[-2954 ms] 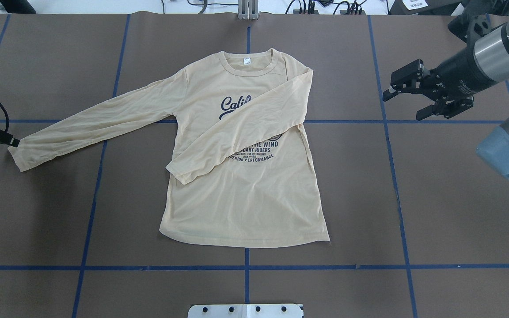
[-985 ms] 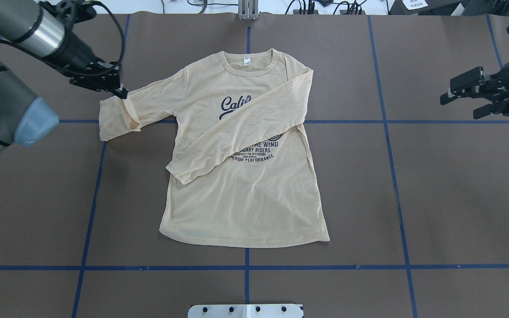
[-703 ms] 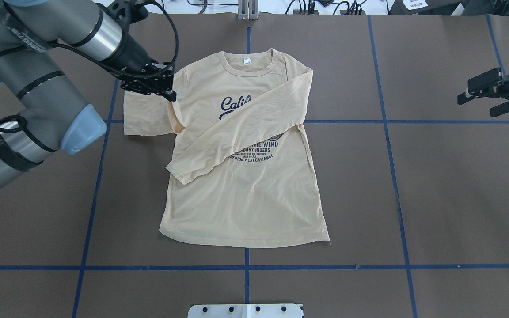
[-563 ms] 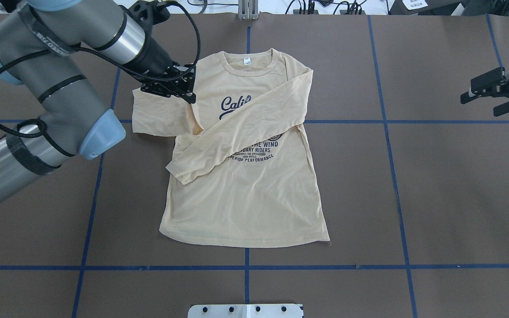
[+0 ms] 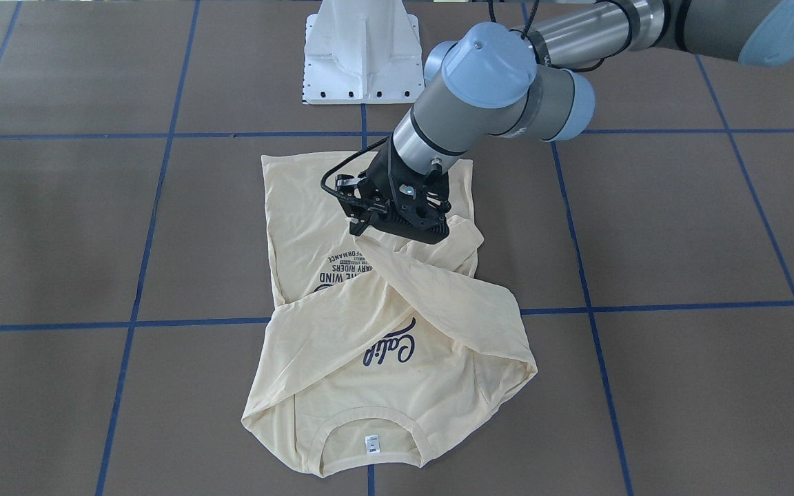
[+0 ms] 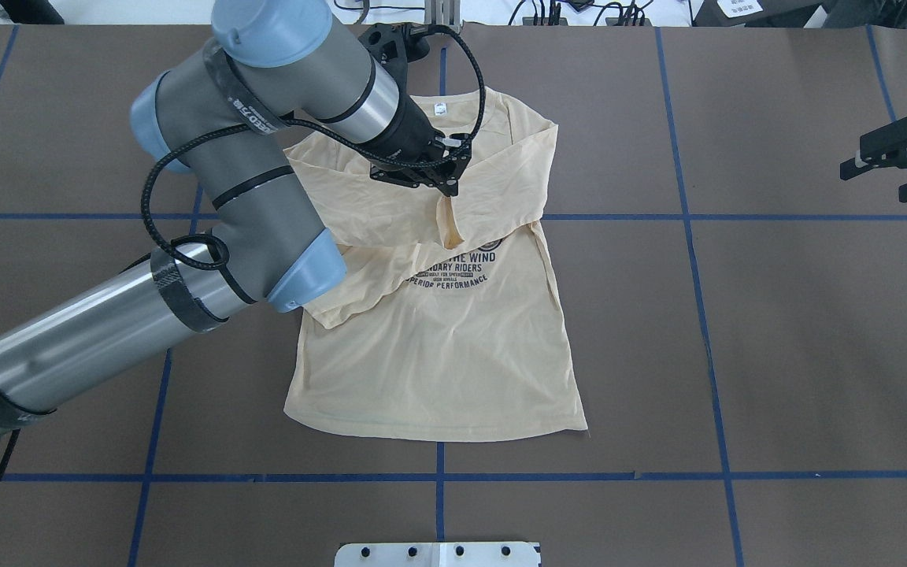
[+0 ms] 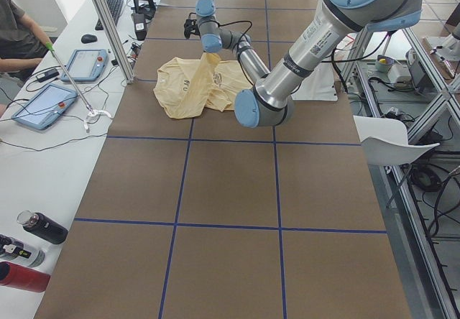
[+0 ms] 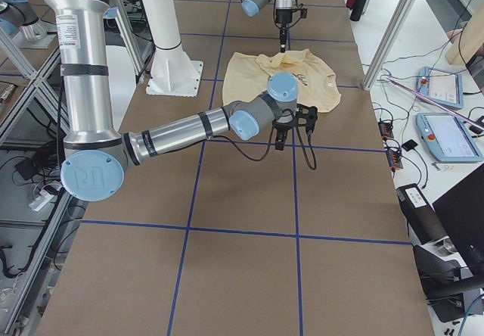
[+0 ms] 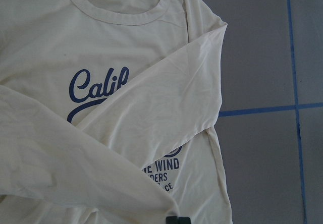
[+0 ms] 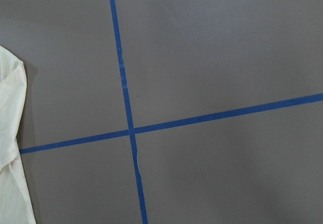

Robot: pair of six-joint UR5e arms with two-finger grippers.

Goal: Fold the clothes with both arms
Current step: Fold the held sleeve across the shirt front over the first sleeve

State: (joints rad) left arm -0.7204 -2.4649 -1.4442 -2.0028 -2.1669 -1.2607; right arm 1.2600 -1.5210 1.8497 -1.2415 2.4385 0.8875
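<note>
One pedestal (image 5: 361,55) stands at the robot's edge of one table (image 6: 816,354), which is brown-topped and crossed by blue tape lines (image 6: 579,476).

One shirt (image 6: 438,370) lies front up at the table's middle. Its hem (image 6: 422,431) is nearest the robot and lies flat, just short of a crosswise tape line. The lower print (image 6: 453,272) is exposed.

Two sleeves are counted. One sleeve (image 6: 501,189) lies folded slantwise across the chest, with its cuff resting at the shirt's opposite edge. The other sleeve (image 6: 367,213) is raised off the cloth and drawn over the chest, crossing above the folded sleeve and hiding the upper print in the overhead view.

Two arms are counted. The left arm (image 6: 249,157) reaches over the shirt. The left gripper (image 6: 449,187) is above the chest with its jaws pinched on the raised sleeve's cuff, which hangs from the fingertips. The right arm (image 8: 189,128) is held off to the right. The right gripper (image 6: 879,178) is well apart from the shirt, over bare table, with its jaws spread and nothing between them.

Farthest from the robot, the ribbed neckline (image 5: 369,417) lies flat and carries one white label (image 5: 371,444).

Beyond the table's far edge stands a desk with two tablets (image 7: 43,105), and one seated person (image 7: 18,35) is partly in view.
</note>
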